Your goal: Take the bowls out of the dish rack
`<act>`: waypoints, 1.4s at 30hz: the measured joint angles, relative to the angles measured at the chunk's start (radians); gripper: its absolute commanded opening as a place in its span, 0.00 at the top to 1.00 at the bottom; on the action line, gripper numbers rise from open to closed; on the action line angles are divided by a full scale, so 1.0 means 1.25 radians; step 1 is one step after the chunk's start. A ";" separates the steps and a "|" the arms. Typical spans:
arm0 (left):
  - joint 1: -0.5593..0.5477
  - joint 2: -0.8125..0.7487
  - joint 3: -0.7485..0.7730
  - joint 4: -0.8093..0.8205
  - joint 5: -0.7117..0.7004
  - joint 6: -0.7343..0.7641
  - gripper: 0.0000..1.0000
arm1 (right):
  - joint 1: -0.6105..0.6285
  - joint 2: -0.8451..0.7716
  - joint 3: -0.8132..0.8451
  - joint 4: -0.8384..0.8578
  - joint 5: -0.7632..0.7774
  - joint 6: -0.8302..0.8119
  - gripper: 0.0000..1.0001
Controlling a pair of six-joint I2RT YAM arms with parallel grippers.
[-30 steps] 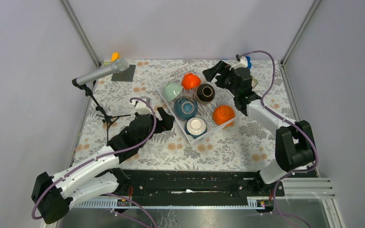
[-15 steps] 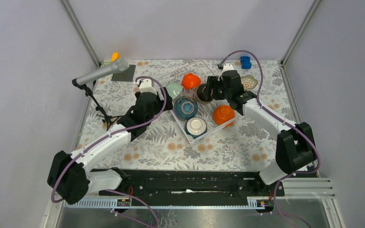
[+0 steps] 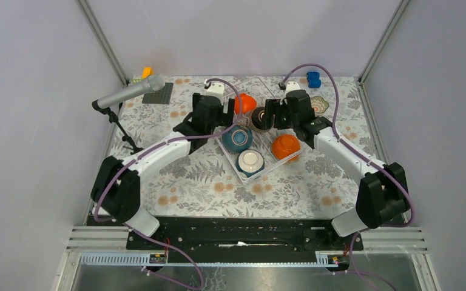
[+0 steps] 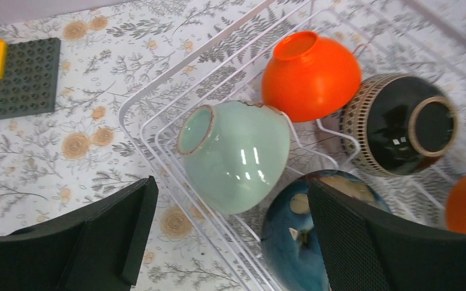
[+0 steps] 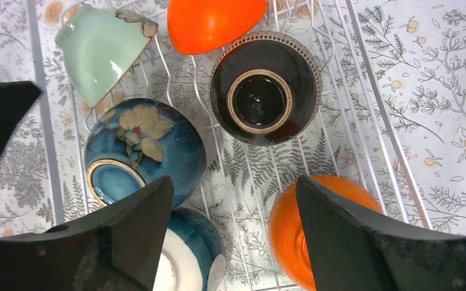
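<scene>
We see left gripper (image 4: 230,185) wide open, empty, above mint bowl (image 4: 236,154); right gripper (image 5: 233,182) wide open, empty, near dark bowl (image 5: 265,88). Both bowls in rack (image 4: 158,85), far middle of table (image 3: 291,182).

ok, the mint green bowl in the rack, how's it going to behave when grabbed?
Probably slippery: the mint green bowl has a glossy glaze with sharp highlights. Likely rigid and breakable, since it looks ceramic. It lies tipped on its rounded side against the dish rack wires, close beside the orange bowl, so a nudge may roll it into that.
</scene>
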 measured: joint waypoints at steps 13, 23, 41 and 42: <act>0.000 0.195 0.180 -0.128 -0.027 0.118 0.01 | 0.000 -0.066 -0.033 0.029 0.001 0.031 0.08; 0.004 0.373 0.419 -0.324 -0.009 0.134 0.01 | 0.000 -0.092 -0.035 0.041 0.021 0.033 0.05; 0.031 0.415 0.496 -0.453 0.002 0.132 0.31 | 0.000 -0.092 -0.042 0.043 0.022 0.032 0.06; 0.031 0.415 0.497 -0.455 0.002 0.131 0.31 | 0.000 -0.092 -0.042 0.043 0.022 0.032 0.06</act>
